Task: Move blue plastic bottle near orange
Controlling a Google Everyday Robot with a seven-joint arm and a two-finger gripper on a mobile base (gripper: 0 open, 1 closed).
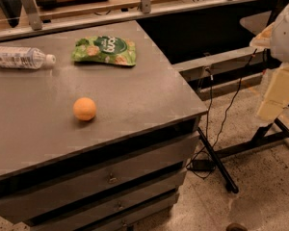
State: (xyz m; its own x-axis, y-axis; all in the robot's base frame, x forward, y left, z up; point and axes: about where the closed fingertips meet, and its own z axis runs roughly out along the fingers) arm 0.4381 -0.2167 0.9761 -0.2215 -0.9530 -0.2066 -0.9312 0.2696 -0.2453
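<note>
The blue plastic bottle (20, 57) lies on its side at the far left of the grey cabinet top (144, 95), with its white cap pointing right. The orange (84, 109) sits nearer the front edge, well apart from the bottle, to its lower right. My gripper (275, 96) shows as pale cream parts at the right edge of the view. It hangs off the cabinet, over the floor, far to the right of both things, and holds nothing that I can see.
A green snack bag (105, 50) lies flat at the back, right of the bottle. The cabinet has drawers (111, 177) below its front edge. A black stand leg (216, 165) and cables (202, 163) lie on the speckled floor to the right. A railing (144, 4) runs behind.
</note>
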